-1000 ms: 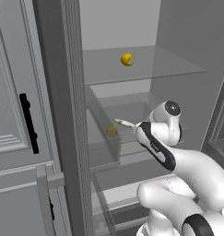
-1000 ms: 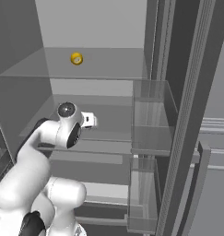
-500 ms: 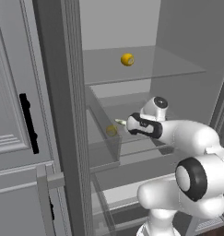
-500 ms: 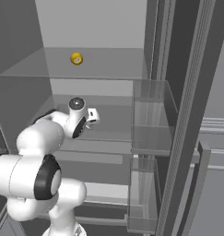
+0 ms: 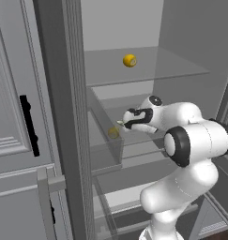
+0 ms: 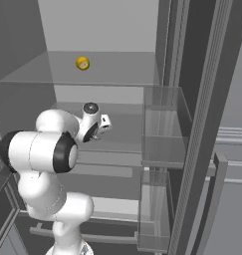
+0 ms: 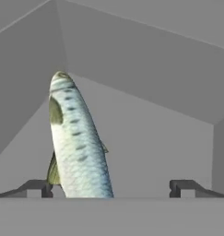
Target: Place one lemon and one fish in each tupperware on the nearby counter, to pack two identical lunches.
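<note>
Open refrigerator interior, grey walls, glass shelves. Upper glass shelf (image 5: 148, 70): one billiard ball (image 5: 130, 60), round, bright yellow, resting alone near the shelf's middle; same ball at 11 o'clock of the right base view (image 6: 82, 63). One lemon (image 5: 114, 133), dimmer, seen through a clear bin wall at 9 o'clock of the arm's wrist, on the middle level. White arm (image 5: 190, 140) reaching into the middle shelf (image 6: 117, 144), hand pointed toward the back left. Pincer (image 7: 111, 186) spread wide, nothing clasped: two dark fingertips (image 7: 182, 186) low in the hand view, well apart, left one just beside the fish's near end, contact not clear. Fish (image 7: 76, 143): slender, silvery-blue, scaled, with olive fins and dark spots along the back, lying lengthwise on the shelf floor, running from the left fingertip away toward 11 o'clock, nearer the left fingertip than the right. In the left base view, a small pale sliver of the fish (image 5: 120, 123) at the front of the pincer (image 5: 126, 123). Clear door bins (image 6: 165, 124) at 3 o'clock of the right base view, stacked one above another. Grey cabinet door (image 5: 17, 117) with black handle (image 5: 29, 125) at 9 o'clock of the left base view.
</note>
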Robot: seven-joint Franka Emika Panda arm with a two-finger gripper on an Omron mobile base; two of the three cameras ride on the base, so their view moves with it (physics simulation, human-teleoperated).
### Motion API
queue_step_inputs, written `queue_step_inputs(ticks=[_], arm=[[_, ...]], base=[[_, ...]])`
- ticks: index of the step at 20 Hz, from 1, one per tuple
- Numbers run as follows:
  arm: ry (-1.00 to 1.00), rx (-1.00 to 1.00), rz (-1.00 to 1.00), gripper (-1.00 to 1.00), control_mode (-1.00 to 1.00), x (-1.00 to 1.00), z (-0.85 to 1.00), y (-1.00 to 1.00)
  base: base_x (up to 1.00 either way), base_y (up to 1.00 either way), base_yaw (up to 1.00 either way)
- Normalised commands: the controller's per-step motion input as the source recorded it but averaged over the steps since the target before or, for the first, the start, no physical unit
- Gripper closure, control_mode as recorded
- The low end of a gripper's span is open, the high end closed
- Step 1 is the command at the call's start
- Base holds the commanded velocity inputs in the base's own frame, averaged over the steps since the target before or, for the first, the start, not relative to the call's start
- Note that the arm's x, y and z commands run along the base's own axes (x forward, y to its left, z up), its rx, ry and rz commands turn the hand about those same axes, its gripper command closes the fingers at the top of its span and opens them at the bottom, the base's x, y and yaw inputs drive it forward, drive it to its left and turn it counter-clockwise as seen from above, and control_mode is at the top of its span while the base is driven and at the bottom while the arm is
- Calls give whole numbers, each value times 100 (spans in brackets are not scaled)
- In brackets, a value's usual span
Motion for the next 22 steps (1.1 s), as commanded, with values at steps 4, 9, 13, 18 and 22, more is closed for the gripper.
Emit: queue_step_inputs(ticks=[4,9,13,18,22], arm=[[11,-2,3,-100,-100,45,-30,5],[6,-10,0,100,-100,-48,-77,7],[-1,-9,0,100,-100,-100,-80,0],[0,0,0,100,-100,-100,-18,-25],[-6,0,0,100,-100,-100,25,-24]], base=[[0,0,0],[0,0,0],[0,0,0],[0,0,0],[0,0,0]])
